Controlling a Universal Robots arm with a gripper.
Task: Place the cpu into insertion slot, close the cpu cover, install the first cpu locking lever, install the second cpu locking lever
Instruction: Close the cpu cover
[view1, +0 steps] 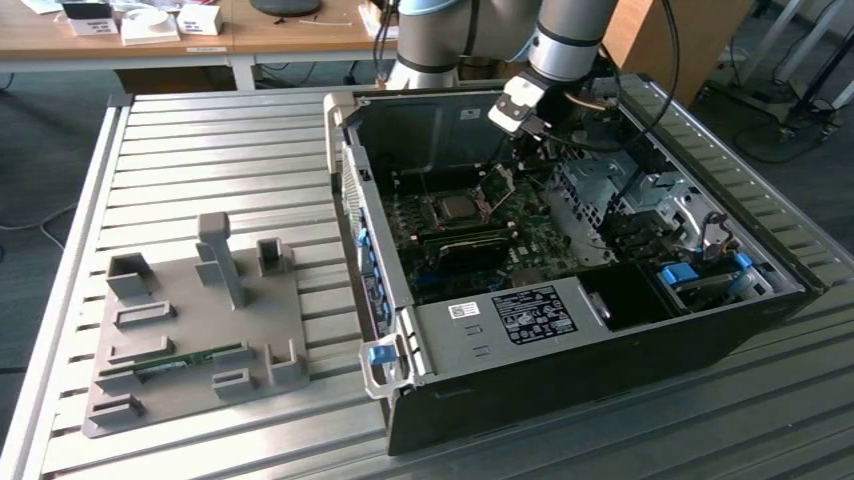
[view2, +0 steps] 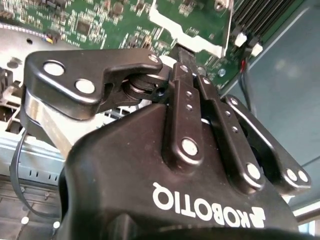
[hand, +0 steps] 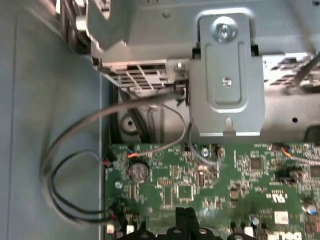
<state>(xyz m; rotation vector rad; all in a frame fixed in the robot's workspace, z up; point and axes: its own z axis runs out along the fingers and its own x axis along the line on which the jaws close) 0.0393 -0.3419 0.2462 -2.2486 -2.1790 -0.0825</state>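
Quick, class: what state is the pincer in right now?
Pincer: shut, tips at the cpu cover; whether it grips the cover cannot be told.

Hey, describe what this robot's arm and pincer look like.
The arm is silver-grey tubing with a pale blue joint cap and a black cable hanging alongside. Its pincer is matte black, with jointed bars held by silver pins and white lettering on the body.

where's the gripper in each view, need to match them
Exterior view: gripper inside the computer case, above the motherboard.
Second wrist view: gripper in the foreground, motherboard beyond it.
First wrist view: gripper's tip over the motherboard.
Shared landmark: the green motherboard.
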